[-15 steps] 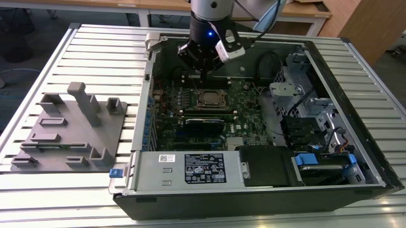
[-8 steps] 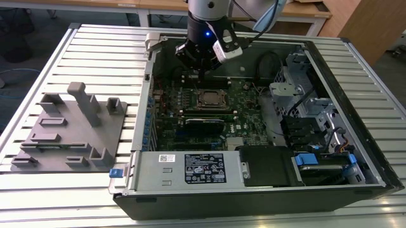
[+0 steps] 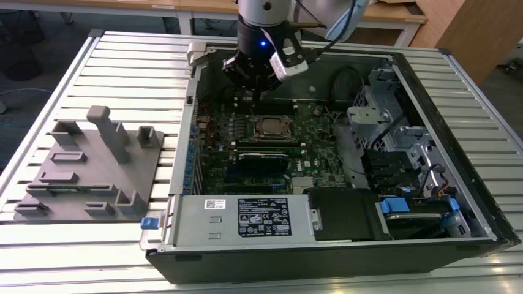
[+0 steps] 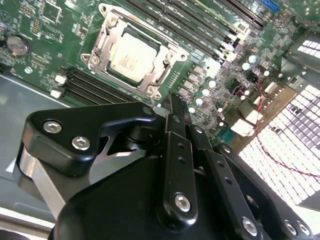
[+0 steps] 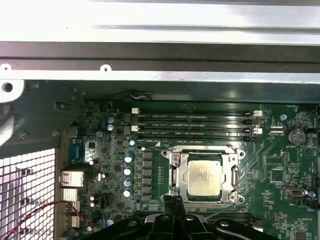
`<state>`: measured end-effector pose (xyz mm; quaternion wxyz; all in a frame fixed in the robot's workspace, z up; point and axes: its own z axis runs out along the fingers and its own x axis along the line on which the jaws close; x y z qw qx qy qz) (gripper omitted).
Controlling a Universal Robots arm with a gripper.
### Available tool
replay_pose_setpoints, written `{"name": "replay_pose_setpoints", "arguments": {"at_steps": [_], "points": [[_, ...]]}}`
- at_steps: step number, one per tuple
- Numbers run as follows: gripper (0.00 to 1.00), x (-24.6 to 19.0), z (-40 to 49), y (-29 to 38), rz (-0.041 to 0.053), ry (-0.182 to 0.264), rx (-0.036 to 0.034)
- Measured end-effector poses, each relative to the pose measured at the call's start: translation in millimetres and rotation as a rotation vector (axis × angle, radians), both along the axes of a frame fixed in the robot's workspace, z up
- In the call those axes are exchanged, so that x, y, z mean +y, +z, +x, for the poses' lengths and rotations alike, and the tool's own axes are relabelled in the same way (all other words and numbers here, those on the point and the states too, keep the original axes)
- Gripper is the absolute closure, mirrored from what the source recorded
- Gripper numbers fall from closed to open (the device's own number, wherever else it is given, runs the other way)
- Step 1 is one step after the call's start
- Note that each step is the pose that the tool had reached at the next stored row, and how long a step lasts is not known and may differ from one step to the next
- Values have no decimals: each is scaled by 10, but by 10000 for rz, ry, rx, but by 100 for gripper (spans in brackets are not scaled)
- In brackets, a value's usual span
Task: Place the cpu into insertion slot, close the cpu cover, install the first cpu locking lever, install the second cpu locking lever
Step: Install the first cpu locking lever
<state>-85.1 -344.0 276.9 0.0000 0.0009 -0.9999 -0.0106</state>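
Gripper [image 3: 257,93] hangs pinched shut and empty, just past the far edge of the chip [image 3: 268,127].
The chip sits flat in its slot [image 5: 184,180] in the green board [image 3: 315,144]. The metal cover [image 4: 100,47] looks to be down over it, so I think the thin levers [image 4: 142,27] are the job now. To do it well, go slow, push only on the lever, keep off the chip's shiny top, and press until the lever hooks under its catch. I cannot tell if either lever is hooked.
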Motion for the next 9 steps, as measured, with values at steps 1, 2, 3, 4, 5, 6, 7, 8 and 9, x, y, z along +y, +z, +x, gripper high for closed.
{"name": "replay_pose_setpoints", "arguments": {"at_steps": [1, 2, 3, 4, 5, 6, 7, 8, 9], "points": [[90, 0, -15, -1, 0, 0, -1], [90, 0, -28, -1, 0, -1, -3], [90, 0, -39, -2, 1, 0, -4], [90, 0, -46, -3, 0, -1, -4], [90, 1, -49, -3, -1, 0, -3], [90, 0, -49, -2, -2, 1, -2], [90, 0, -52, -2, -2, 1, -2], [90, 0, -57, -3, 0, -1, -3], [90, -1, -66, -3, 0, 0, -4]]}}
